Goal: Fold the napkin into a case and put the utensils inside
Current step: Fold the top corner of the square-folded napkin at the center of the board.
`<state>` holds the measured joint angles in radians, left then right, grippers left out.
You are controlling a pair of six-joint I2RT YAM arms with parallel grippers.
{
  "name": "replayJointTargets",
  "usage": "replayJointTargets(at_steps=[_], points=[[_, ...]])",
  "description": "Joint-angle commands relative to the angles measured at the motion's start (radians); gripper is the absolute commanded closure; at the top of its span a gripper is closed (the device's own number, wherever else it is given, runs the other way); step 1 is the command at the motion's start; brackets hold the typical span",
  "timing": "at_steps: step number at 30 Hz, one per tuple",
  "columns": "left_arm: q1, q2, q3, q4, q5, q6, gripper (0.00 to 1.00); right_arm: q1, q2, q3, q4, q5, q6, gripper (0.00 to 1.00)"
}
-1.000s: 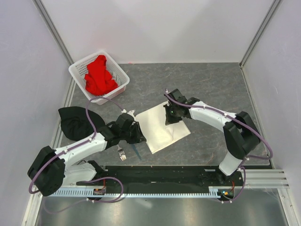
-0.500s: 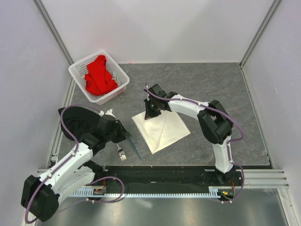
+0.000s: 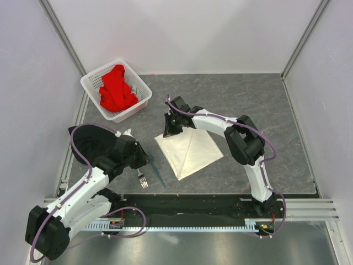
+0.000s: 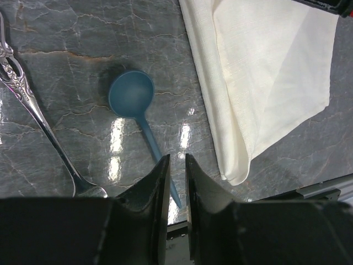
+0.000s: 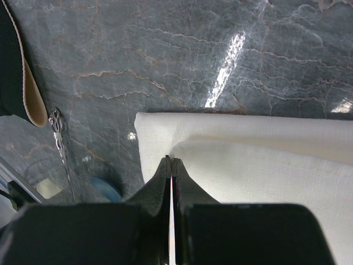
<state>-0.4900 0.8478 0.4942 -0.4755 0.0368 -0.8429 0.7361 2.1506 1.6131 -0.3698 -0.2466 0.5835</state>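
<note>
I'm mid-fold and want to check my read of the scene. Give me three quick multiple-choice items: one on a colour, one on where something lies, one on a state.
1. What colour is the cloth in the white basket? A red; B black; C cream.
2. Where do the fork and spoon lie? A on the table, left of the napkin; B in the basket; C tucked inside the napkin.
3. How are the right fingers? A wide open; B shut on the napkin's top-layer corner; C shut on the fork.

Answers: 1 A, red fabric fills the basket. 2 A, both lie on bare stone beside the napkin's left edge. 3 B, the right wrist view shows them closed at that corner.
</note>
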Motion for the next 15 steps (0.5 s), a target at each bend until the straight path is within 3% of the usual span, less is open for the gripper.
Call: replayJointTargets(at_steps=[1, 11, 15], points=[[0.005, 0.01, -0.006, 0.034, 0.029, -0.007, 0.76, 0.003, 0.026, 0.062, 0.029, -0.011, 0.024, 1.0], [0.005, 0.026, -0.013, 0.063, 0.066, 0.001, 0.76, 0.005, 0.061, 0.091, 0.028, -0.019, 0.027, 0.99], [0.005, 0.048, -0.011, 0.121, 0.121, 0.018, 0.74, 0.005, 0.055, 0.091, 0.026, -0.028, 0.027, 0.81]])
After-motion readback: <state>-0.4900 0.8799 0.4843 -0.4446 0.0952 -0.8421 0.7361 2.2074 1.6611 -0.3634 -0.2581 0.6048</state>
